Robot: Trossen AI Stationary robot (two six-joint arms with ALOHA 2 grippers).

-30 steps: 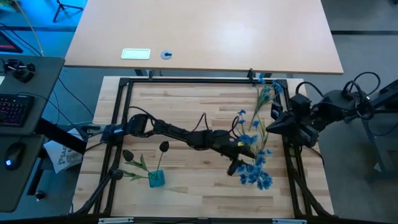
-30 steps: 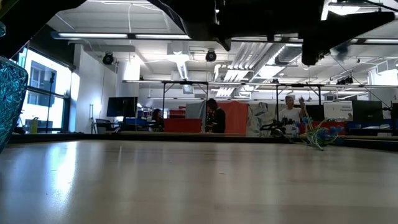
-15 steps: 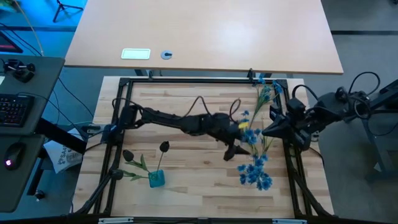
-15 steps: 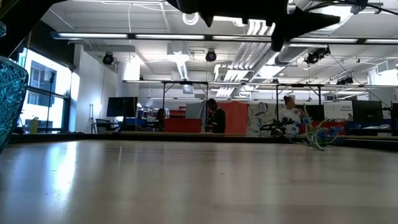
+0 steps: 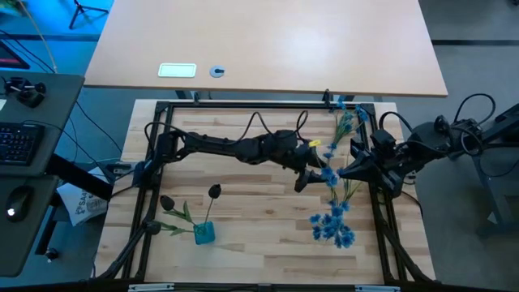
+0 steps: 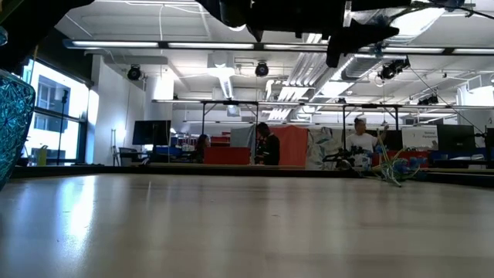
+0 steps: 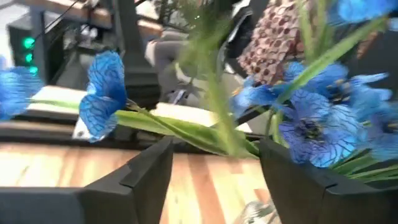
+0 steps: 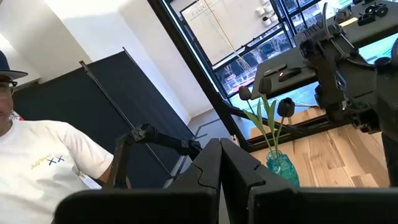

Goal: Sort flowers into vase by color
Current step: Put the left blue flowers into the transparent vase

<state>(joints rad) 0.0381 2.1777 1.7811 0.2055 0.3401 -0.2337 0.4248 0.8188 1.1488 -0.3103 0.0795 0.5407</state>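
Blue-blossomed sprigs lie along the table's right side: one near the far corner, one mid-table, one nearer. My left gripper is open just left of the middle sprig; its green stem and blue blossoms cross just beyond the fingertips. My right gripper is shut, right of that sprig. A teal vase holds three dark-budded stems, which lean out of its mouth.
A black frame runs around the wooden table. The vase's wall fills the low view's left edge. People sit in the room beyond. A person in a white shirt shows in the right wrist view. Bare wood lies mid-table.
My left gripper has moved toward the table's far edge, from beside the nearer blue cluster to beside the middle sprig. My right gripper has barely moved at the table's right side.
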